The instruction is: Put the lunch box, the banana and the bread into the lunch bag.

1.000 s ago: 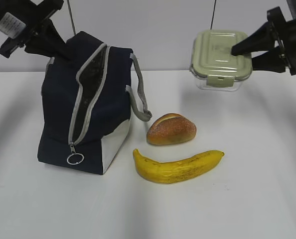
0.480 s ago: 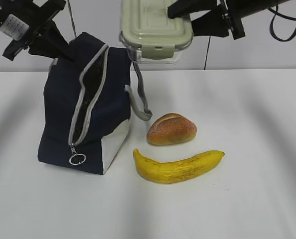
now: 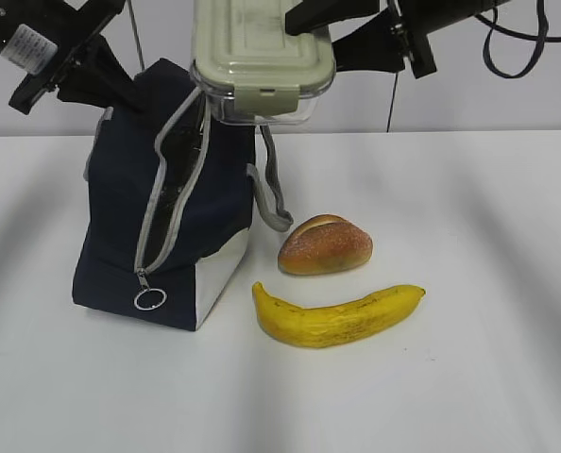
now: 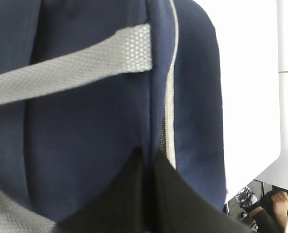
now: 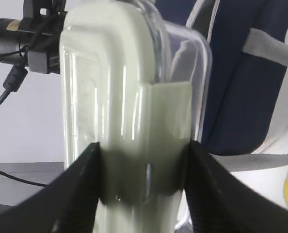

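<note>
My right gripper (image 5: 144, 187) clamps the lunch box (image 3: 260, 58) by one long side, its green lid up, just above the lunch bag (image 3: 120, 217) and the top of its open zipper slit. My left gripper (image 4: 146, 194) is pinched shut on the bag's top edge beside the zipper, apparently holding the mouth spread, though the close view shows little beyond navy fabric. The bread (image 3: 325, 245) lies just right of the bag on the table (image 3: 469, 359); the banana (image 3: 337, 315) rests in front of the bread, nearer the camera. To seat the box cleanly, I should align its long side with the slit, lower it past the grey handle (image 3: 269, 184), and loosen my hold only inside.
</note>
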